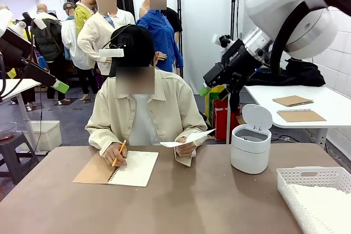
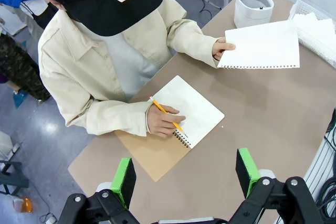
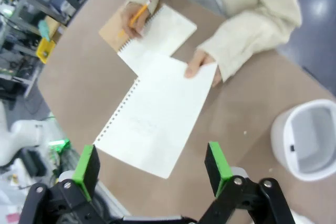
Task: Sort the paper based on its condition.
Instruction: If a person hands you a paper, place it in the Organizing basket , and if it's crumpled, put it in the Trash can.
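Brown tabletop (image 1: 208,201) with a person sitting at the far side, holding a sheet (image 1: 188,138) up off the table in one hand (image 1: 185,147) and offering it toward the robot's side. In the left wrist view that sheet (image 2: 261,45) is showing flat, torn spiral holes running along one edge, pinched at one corner by the hand (image 2: 220,49); in the right wrist view the sheet (image 3: 157,114) is hanging above the table right ahead of the right gripper (image 3: 152,167), whose green pads are standing wide apart with nothing between them. The person's other hand (image 1: 116,153) is holding a pencil (image 1: 119,152) on an open notebook (image 1: 120,169) lying on the table in front of them. Left gripper (image 2: 185,175) is hovering high over the near table edge, looking down at the notebook (image 2: 178,124), jaws spread wide, gripping nothing. Right arm is reaching in from the upper right of the front view, its gripper (image 1: 211,83) up in the air just left of the bin (image 1: 251,146). That white bin is sitting right of the person with its lid flipped up. White basket (image 1: 307,182) is sitting at the near right corner with more paper (image 1: 326,204) lying inside it.
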Available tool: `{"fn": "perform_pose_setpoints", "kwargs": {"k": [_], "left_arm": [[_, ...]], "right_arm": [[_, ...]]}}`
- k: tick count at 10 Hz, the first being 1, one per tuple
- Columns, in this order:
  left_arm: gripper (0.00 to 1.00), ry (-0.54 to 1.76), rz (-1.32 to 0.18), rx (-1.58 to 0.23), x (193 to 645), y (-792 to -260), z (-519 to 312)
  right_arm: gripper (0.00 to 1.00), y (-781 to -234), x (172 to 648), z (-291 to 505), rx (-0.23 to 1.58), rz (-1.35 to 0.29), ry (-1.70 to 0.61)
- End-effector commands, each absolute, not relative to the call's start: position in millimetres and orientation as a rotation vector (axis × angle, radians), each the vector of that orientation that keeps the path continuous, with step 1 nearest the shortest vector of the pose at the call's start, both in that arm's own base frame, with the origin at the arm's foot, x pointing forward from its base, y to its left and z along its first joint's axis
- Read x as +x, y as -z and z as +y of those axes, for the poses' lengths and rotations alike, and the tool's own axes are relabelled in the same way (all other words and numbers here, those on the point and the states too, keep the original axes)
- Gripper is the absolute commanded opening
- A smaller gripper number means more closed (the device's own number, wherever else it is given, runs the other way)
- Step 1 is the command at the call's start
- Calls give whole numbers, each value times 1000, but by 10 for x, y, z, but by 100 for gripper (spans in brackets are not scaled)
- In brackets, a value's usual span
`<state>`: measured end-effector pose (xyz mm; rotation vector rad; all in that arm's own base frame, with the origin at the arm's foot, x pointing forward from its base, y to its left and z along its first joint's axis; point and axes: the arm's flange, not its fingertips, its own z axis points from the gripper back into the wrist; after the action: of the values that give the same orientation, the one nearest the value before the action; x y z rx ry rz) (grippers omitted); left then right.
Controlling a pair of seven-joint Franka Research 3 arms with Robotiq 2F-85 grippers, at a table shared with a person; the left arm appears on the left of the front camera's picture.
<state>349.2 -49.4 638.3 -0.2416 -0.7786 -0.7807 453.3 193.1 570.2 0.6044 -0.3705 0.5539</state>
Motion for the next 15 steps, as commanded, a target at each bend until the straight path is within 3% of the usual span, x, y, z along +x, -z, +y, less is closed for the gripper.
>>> {"fn": "perform_pose_setpoints", "kwargs": {"k": [1, 5, 10, 13, 15], "left_arm": [[100, 779, -778, -243, 3490, -6380, -494], [100, 779, -778, -243, 3490, -6380, -494], [100, 779, -778, -243, 3490, -6380, -494], [100, 779, -778, -243, 3490, -6380, -494], [100, 779, -778, -243, 3490, -6380, -494]], "right_arm": [[100, -5613, 4580, 1985, 605, -259, -432], [100, -4908, 4815, 1966, 582, 110, -124], [100, -4386, 4914, 2099, 696, 146, -4], [100, -4409, 4801, 2025, 625, 166, -29], [100, -4285, 5041, 2059, 734, 205, 109]]}}
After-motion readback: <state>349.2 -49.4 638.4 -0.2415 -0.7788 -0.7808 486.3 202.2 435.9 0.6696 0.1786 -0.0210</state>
